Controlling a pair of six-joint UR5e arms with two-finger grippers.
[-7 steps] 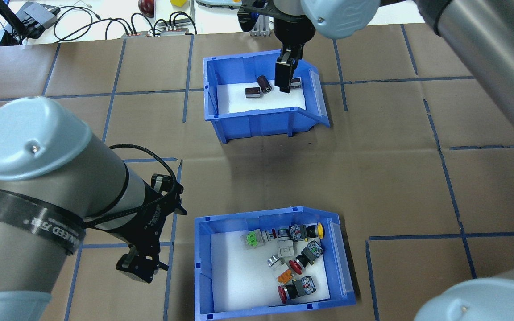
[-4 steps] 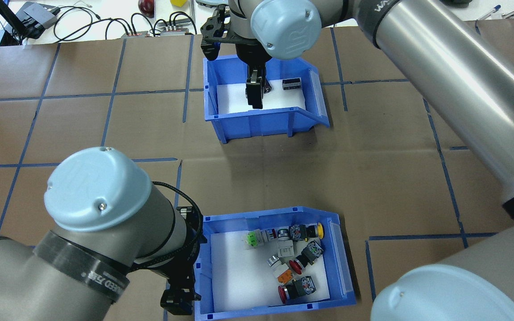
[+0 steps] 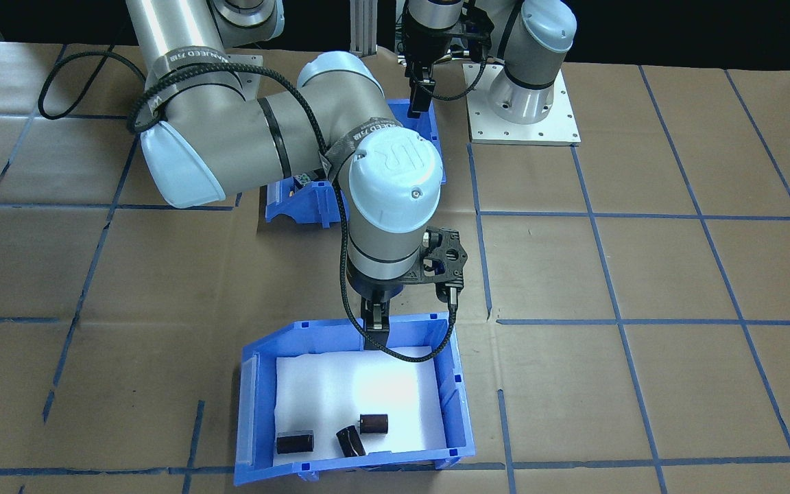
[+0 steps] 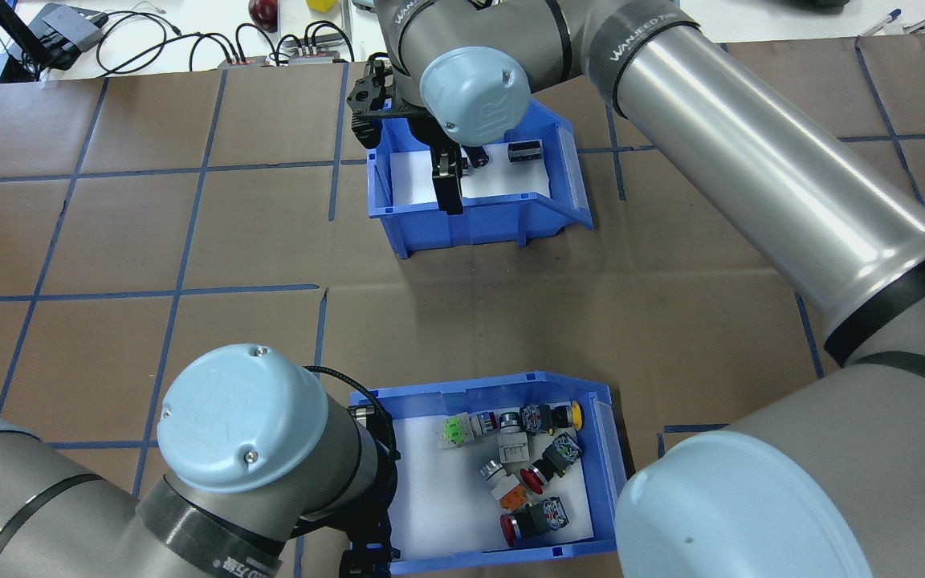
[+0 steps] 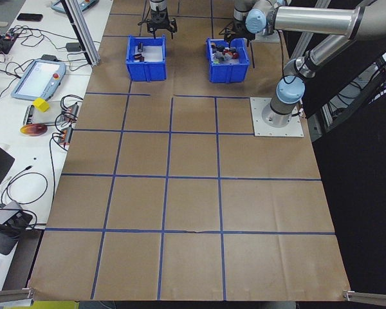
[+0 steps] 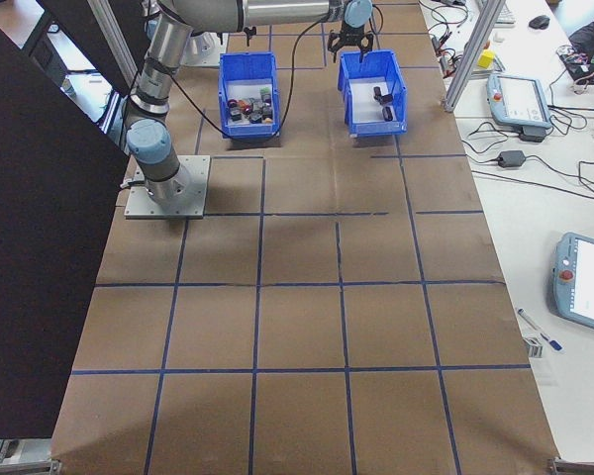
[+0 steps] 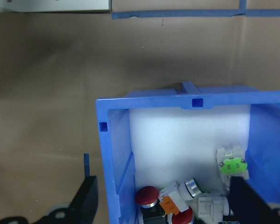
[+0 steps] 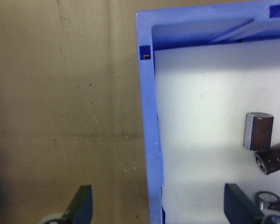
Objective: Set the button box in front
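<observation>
Both pincers lined up over bin walls — grasp stage, nothing lifted yet.

Left pincer (image 7: 161, 205) spread open, straddling the near-left wall of the button box (image 4: 603, 470) at the robot's edge of the counter (image 4: 671, 321); right pincer (image 8: 158, 205) likewise open astride a wall of the other blue bin (image 4: 567, 172) holding dark cylinders (image 3: 373, 423), farther out. Next, by the look of it: closing on the walls, then swapping places so the button bin ends up forward. Blue plastic, sloped front, white foam liner, loose jumble of red, green, yellow and orange push-buttons (image 4: 527, 470) — liable to slide if tilted.
</observation>
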